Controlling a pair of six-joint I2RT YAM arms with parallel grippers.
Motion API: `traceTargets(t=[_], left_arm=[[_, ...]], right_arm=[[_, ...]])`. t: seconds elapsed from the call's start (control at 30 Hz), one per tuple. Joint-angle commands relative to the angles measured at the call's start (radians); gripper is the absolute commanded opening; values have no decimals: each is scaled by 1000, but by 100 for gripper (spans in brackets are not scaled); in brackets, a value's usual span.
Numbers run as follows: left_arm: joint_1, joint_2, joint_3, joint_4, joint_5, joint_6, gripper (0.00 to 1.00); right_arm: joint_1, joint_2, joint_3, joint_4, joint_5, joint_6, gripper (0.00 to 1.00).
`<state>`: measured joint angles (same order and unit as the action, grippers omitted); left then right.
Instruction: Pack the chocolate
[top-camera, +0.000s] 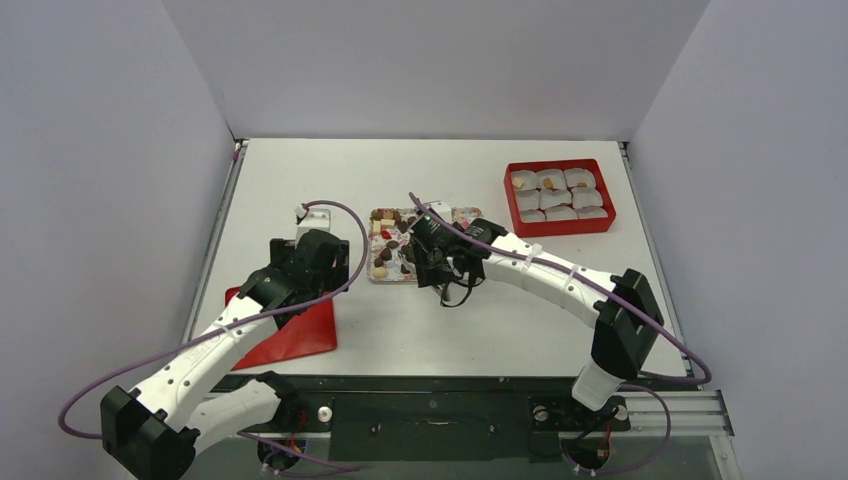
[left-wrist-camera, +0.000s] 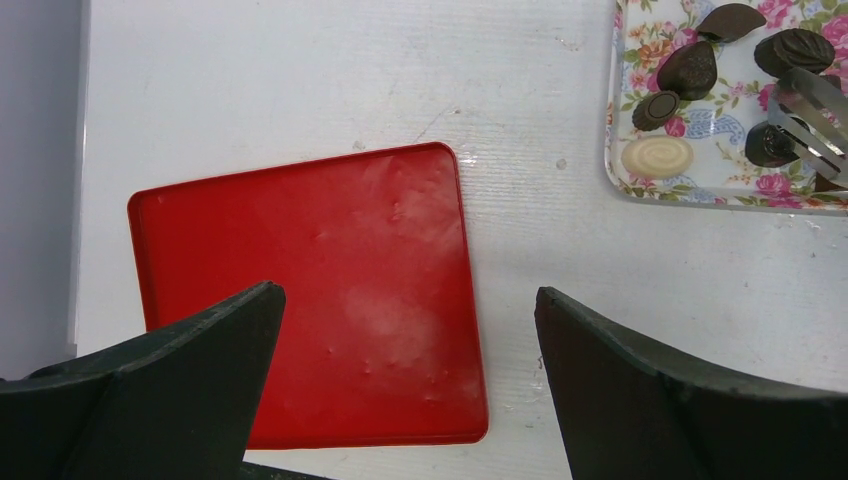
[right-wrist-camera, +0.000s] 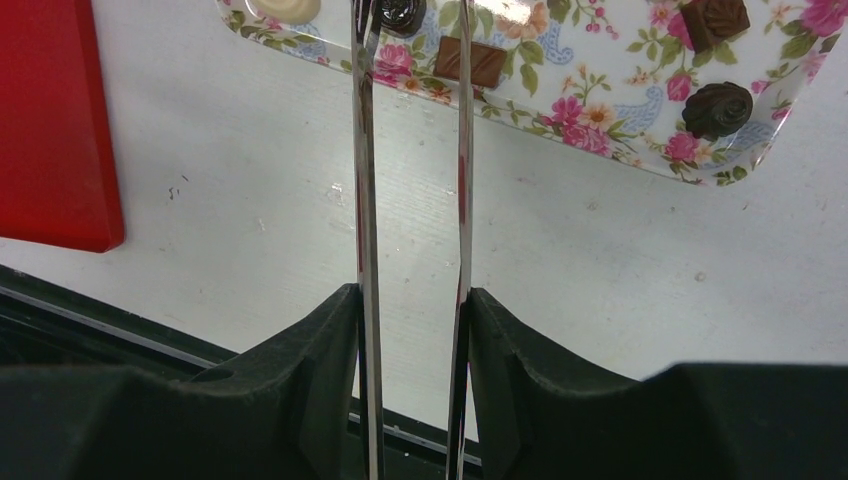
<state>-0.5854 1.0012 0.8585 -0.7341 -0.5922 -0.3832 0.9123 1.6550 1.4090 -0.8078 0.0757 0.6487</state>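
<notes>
the right gripper (right-wrist-camera: 412, 300) is clamping a pair of thin metal tongs (right-wrist-camera: 362, 180), one dark pad pressing on each blade, and the blades are reaching out over the near edge of the flower tray (right-wrist-camera: 610, 95). most of the chocolate (right-wrist-camera: 717, 108) is sitting loose on that tray: dark round ones, a brown slab, a cube and a cream oval (left-wrist-camera: 657, 157) at the tray's corner. in the left wrist view the tong tips are sitting right against a dark round piece (left-wrist-camera: 770, 145), but i can't tell if they're actually pinching it or just touching.

the left gripper (left-wrist-camera: 405, 292) is hanging wide open with nothing in it, hovering over a flat red lid (left-wrist-camera: 330, 260) that's lying on the white table (top-camera: 500, 320) just left of the tray.

a red box (top-camera: 561, 163) is sitting at the far right of the table, well apart from the tray, with white paper cups (top-camera: 560, 212) filling it. a couple of the back cups are already holding tan pieces (top-camera: 548, 183).
</notes>
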Motion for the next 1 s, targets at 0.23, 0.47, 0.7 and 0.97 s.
traceTargets(t=[0.23,0.47,0.7,0.97], left_arm=[[7,-30,19,9,13,-1,96],[7,-33,18,12,20,0,96],[7,-30,19,13,22,2,96],[7,-30,18,12,23,2,96]], right_arm=[[5,60,85,33,50,15,38],[-6,82,86,39,62,24,36],[-9,86,73,51,52,30,33],[-10,47,86,32,57,30,26]])
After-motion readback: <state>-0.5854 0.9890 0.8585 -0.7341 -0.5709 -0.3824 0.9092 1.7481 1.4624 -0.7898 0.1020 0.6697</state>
